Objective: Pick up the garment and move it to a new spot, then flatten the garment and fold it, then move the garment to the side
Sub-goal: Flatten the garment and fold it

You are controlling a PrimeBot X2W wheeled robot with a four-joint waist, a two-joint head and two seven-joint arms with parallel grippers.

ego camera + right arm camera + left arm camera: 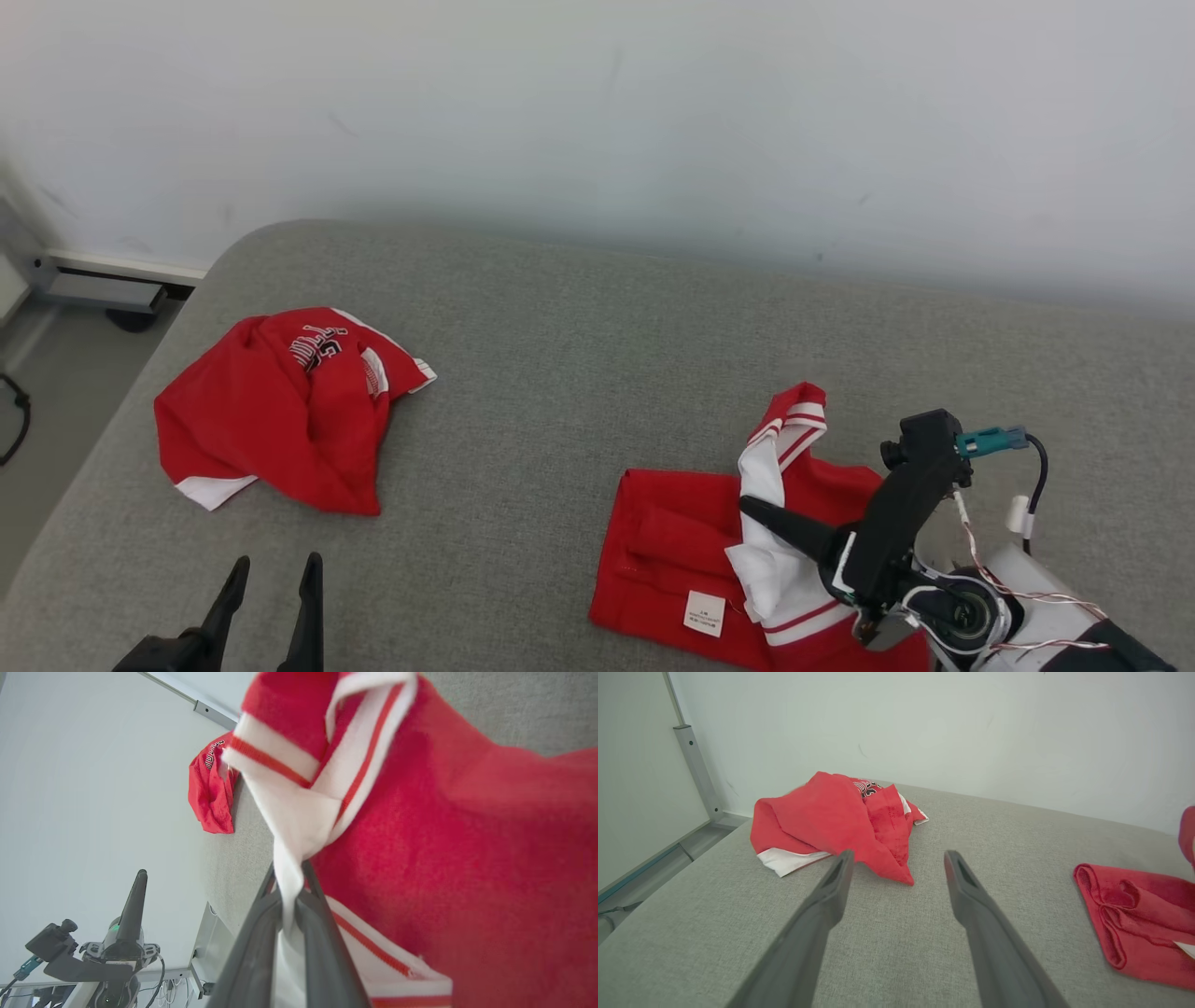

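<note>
**Bright, even light in 3 views; the closest cloth is blurred**

All 3 views are bright and evenly lit, with no glare. In the head view the white wall (597,112) looks washed pale, and a soft grey shadow runs along it above the far edge of the padded bench (560,308). The crumpled red garment (280,420) near the bench's left edge casts only a faint shadow. In the left wrist view, wide-angle stretch softens the dark fingers (822,914) of the left gripper (898,855). In the right wrist view the red and white garment (467,858), close to the lens, is out of focus.
</note>
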